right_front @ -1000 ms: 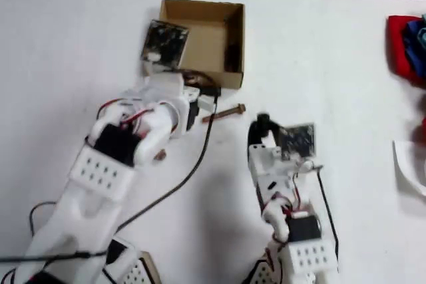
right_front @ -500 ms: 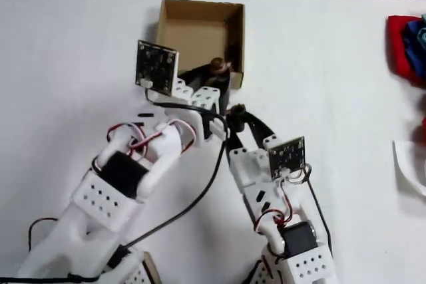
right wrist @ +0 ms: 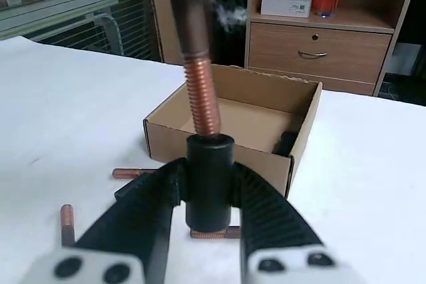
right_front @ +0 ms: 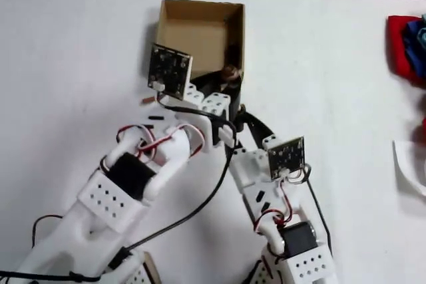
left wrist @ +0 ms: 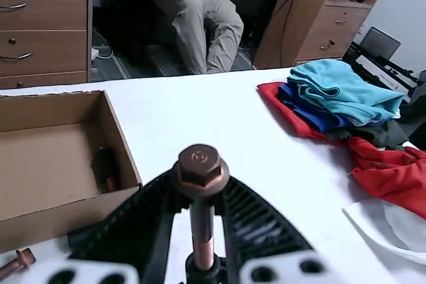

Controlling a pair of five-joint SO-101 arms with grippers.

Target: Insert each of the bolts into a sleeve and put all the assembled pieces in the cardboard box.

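Observation:
My left gripper point(left wrist: 202, 187) is shut on a copper bolt point(left wrist: 201, 164), held upright with its hex head on top. Its threaded end point(right wrist: 203, 98) stands in the mouth of a black sleeve point(right wrist: 209, 181), which my right gripper point(right wrist: 209, 194) is shut on. In the high view the two grippers meet just in front of the cardboard box point(right_front: 174, 30): the left gripper point(right_front: 223, 84) above, the right gripper point(right_front: 241, 114) below it. A dark piece point(left wrist: 104, 165) lies inside the box against its wall. Loose bolts point(right wrist: 133, 173) lie on the table near the box.
A pile of red and blue clothes point(right_front: 407, 38) lies at the table's right edge, with a white object point(right_front: 407, 167) nearer the front. Black cables trail from both arms across the white table. One more loose bolt point(right_front: 148, 100) lies left of the left arm's camera board.
The left arm swung toward the box with the bolt lifted upright. The right arm brought the sleeve leftward under it. The bolt's tip now sits in the sleeve.

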